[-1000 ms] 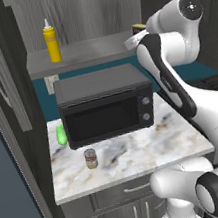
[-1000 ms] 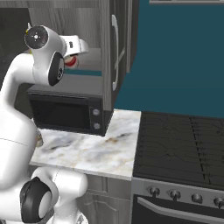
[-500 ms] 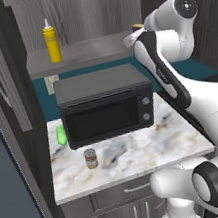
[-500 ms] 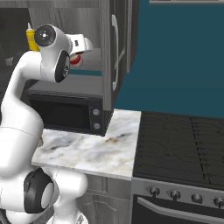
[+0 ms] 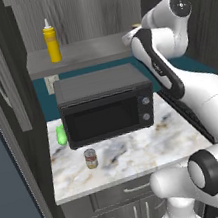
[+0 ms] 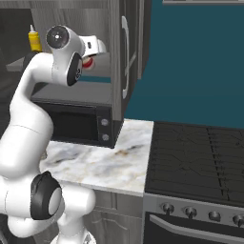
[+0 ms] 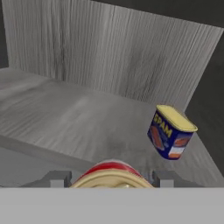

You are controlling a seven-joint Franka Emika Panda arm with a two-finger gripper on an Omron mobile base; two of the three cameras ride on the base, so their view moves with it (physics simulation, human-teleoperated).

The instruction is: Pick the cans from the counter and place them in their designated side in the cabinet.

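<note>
can on counter before microwave

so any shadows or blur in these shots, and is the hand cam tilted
Left base view: soft, even light, faint shadow beside the brownish can on the counter. Right base view: the cabinet interior is dim, and the red-and-white can in the gripper is partly hidden. Hand view: slightly soft, rolled, so the shelf slopes and the blue tin looks tilted.

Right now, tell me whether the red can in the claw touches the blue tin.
Apart. The hand view shows bare shelf between the red can and the blue tin.
</note>
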